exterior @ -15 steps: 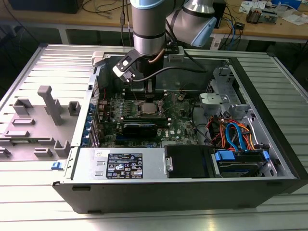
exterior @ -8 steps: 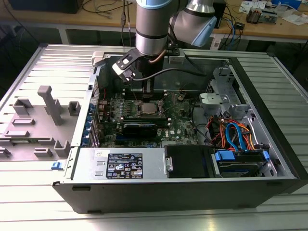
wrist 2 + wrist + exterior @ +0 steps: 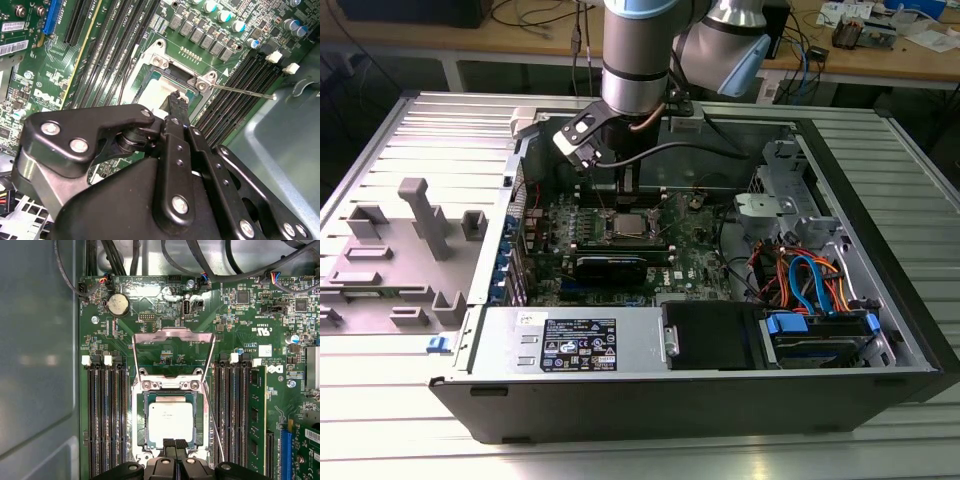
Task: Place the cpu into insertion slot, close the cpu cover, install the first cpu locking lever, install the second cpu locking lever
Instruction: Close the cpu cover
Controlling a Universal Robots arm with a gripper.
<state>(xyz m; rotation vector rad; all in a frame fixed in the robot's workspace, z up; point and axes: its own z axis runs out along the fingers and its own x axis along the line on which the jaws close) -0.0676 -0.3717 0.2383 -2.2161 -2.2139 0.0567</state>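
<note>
Silvery-grey square cpu (image 3: pixel 171 421) seated flat in insertion slot (image 3: pixel 141 415), silver-rimmed socket on green board, cpu cover (image 3: pixel 173 334) hinged open, windowed silver frame raised.

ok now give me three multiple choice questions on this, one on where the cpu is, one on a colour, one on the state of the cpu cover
1. Where is the cpu?
a) seated in the insertion slot
b) on a workbench
c) in a person's hand

2. What colour is the circuit board around the socket?
a) red
b) green
c) white

3. How is the cpu cover?
a) shut over the chip
b) swung open, clear of the chip
c) taken off and lying outside the case

Answers:
1 a, in the first wrist view the chip's silvery top lies inside the socket frame.
2 b, the board is green in both wrist views.
3 b, the frame is hinged back, with green board seen through its window and the chip's top bare.
</note>
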